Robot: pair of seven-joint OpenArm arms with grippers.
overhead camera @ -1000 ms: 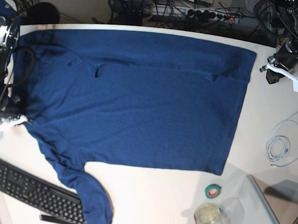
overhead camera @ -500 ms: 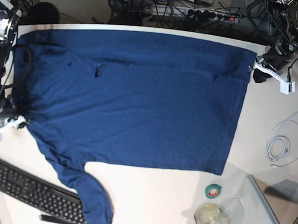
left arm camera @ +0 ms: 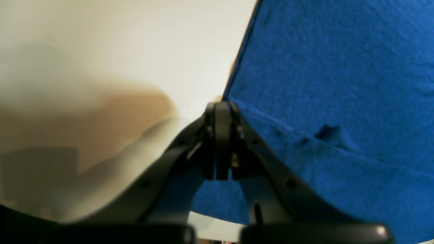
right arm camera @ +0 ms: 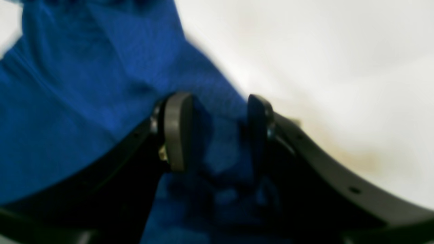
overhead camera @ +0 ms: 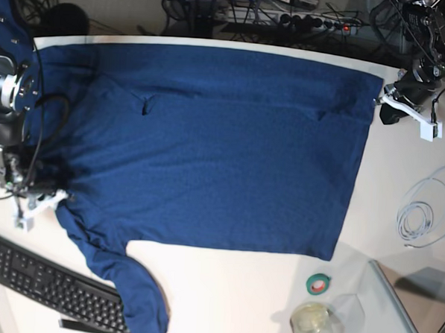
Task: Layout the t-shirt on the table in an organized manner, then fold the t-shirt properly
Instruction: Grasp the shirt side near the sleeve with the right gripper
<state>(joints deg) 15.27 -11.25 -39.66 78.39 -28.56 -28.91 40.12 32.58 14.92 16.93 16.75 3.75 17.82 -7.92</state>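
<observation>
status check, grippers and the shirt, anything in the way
Left gripper shut, at the t-shirt hem corner. Right gripper open, straddling cloth near the sleeve. Shirt spread flat on the table; one sleeve overlaps the keyboard.

t-shirt (overhead camera: 208, 151) — navy, spread flat | table (overhead camera: 230, 301) — white | collar seemingly rumpled

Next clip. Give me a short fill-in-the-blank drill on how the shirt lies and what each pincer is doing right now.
1. The left pincer is ____, its tips at the hem corner of the dark navy-blue soft fabric t-shirt.
2. The right pincer stands ____, with shirt cloth between its fingers.
3. The black keyboard lies partly under the shirt's ____.
4. The roll of green tape rests on the smooth white table, ____ the shirt.

Missing words: shut; open; sleeve; off
</observation>
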